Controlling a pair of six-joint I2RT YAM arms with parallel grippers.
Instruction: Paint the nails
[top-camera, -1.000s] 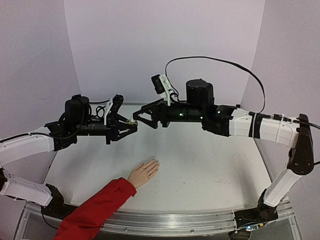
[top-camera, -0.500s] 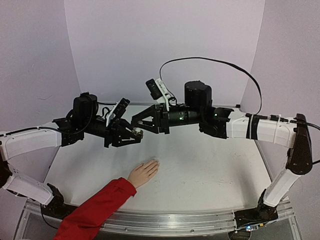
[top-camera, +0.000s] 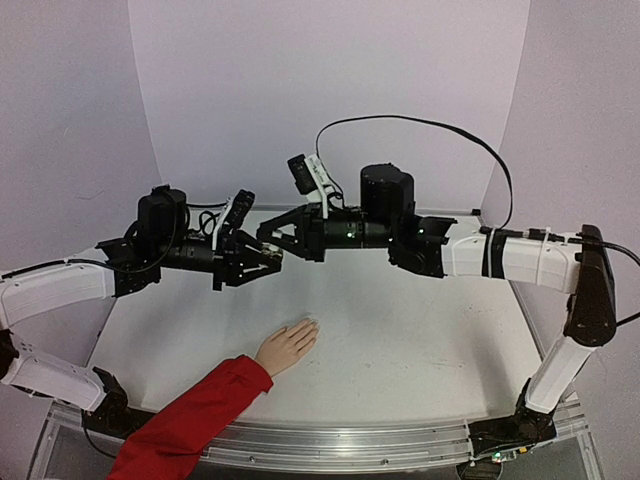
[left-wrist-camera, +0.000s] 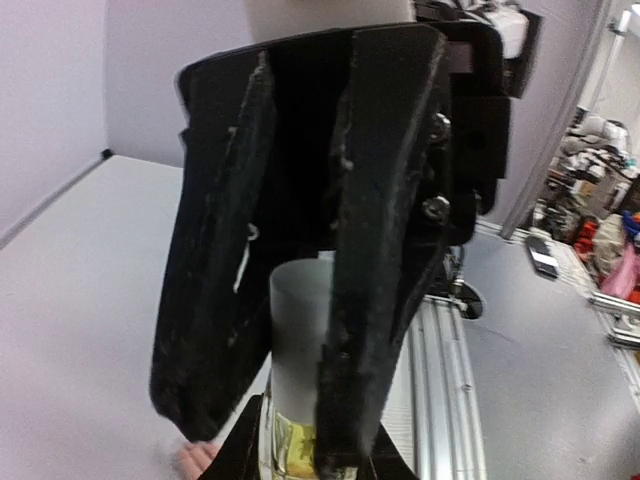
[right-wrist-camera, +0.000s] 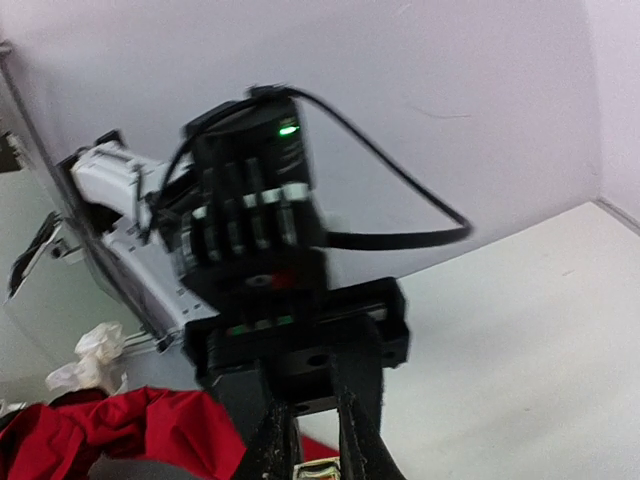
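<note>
Bottle (left-wrist-camera: 290, 450) (yellowish liquid inside) in left jaws, right jaws pinching its cap (left-wrist-camera: 298, 320).

From above the nails (top-camera: 310, 323) are just too small to make out, the red sleeve (top-camera: 190, 420) runs off the bottom edge, and at the left wrist the yellow-green bottle (left-wrist-camera: 288, 447) is cut off below, its white cap (left-wrist-camera: 300, 320) half hidden by the blurred fingers (left-wrist-camera: 375, 250) of the right end effector (left-wrist-camera: 264, 440).
</note>
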